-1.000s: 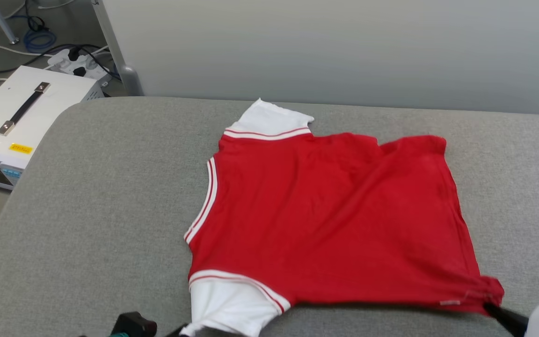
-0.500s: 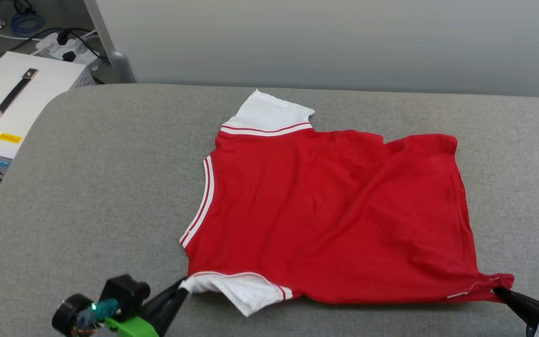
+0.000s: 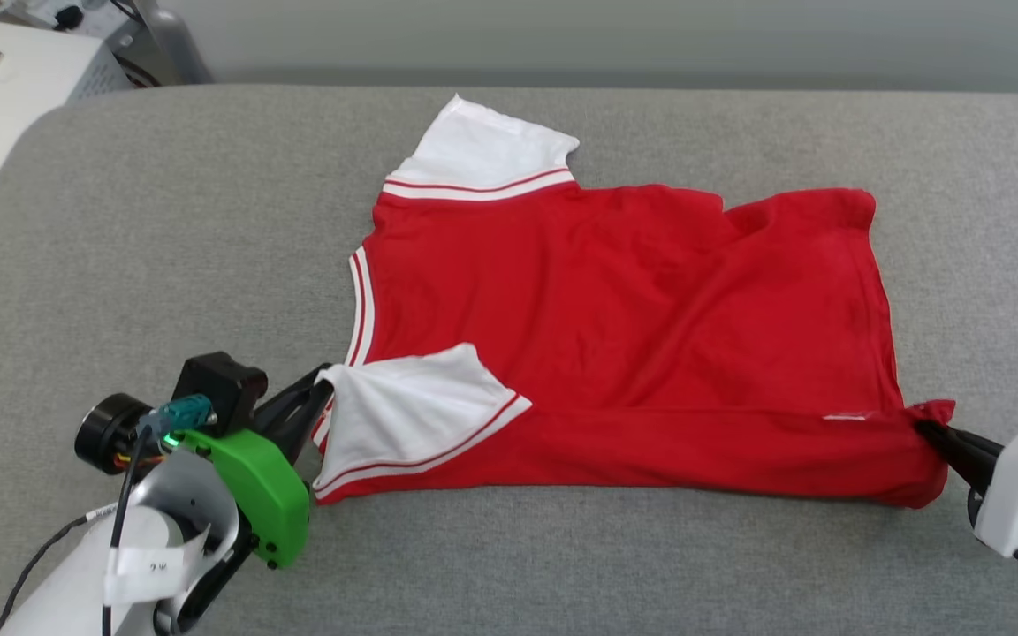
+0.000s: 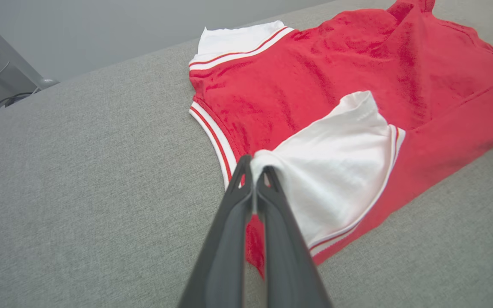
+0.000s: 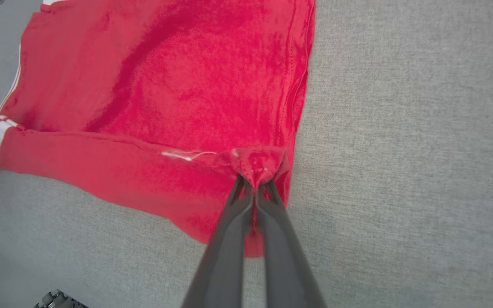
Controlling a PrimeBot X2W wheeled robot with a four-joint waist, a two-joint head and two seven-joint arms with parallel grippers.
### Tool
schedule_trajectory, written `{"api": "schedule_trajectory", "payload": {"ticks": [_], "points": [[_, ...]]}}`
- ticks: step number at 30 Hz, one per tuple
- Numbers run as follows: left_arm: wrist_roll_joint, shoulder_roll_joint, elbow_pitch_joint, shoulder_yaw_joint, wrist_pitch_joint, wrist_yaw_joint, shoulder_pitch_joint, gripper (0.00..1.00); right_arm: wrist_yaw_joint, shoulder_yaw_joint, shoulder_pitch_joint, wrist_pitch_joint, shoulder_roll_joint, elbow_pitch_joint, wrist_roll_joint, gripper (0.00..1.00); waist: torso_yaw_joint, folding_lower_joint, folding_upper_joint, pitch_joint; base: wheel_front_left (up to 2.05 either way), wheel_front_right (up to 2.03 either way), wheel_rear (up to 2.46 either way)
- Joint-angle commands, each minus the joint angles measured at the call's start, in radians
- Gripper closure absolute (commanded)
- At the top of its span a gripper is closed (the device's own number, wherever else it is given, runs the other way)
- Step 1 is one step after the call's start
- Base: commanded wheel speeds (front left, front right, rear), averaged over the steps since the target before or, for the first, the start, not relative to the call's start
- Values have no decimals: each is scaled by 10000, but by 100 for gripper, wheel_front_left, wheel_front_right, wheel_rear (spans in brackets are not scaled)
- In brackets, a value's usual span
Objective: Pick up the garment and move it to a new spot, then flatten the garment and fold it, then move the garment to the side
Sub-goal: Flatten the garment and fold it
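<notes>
**Head view: fold held by two thin corner grips**

Plain red side up, the garment [image 3: 615,327] lies mid-way across the grey padded surface [image 3: 164,221], its near strip turned over toward 12 o'clock. At 8 o'clock the left gripper [image 3: 325,402], fingers pressed together, pinches the tip of the white sleeve [image 3: 412,411]. At 4 o'clock the right gripper [image 3: 926,430] pinches the hem corner [image 5: 257,164] the same way. My judgement of the risks: either small bite could slip free if the arms pull apart, dropping the fold. Uneven travel would skew the crease. The wrinkle [image 3: 721,221] toward 1 o'clock may get folded in.
</notes>
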Motion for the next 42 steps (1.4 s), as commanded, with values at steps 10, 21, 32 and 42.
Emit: {"api": "schedule_trajectory", "payload": {"ticks": [10, 21, 32, 42], "points": [[178, -508, 2179, -399, -256, -319, -1288, 100, -7, 565, -1485, 211, 321, 1320, -613, 100, -360, 0, 0, 972, 0, 0, 0], [531, -1106, 4034, -1005, -844, -416, -2023, 0, -7, 1007, -1990, -602, 191, 2303, -802, 0, -235, 0, 0, 836, 0, 0, 0], [83, -1962, 4737, -266, -1910, 1001, -1700, 0, -7, 1229, -1550, -1486, -95, 2039, -567, 0, -144, 0, 0, -408, 0, 0, 0], [-1222, -1993, 1620, 627, -1318, 2729, 800, 0, -7, -128, 371, -551, 775, -96, -1774, 0, -167, 0, 0, -808, 0, 0, 0]]}}
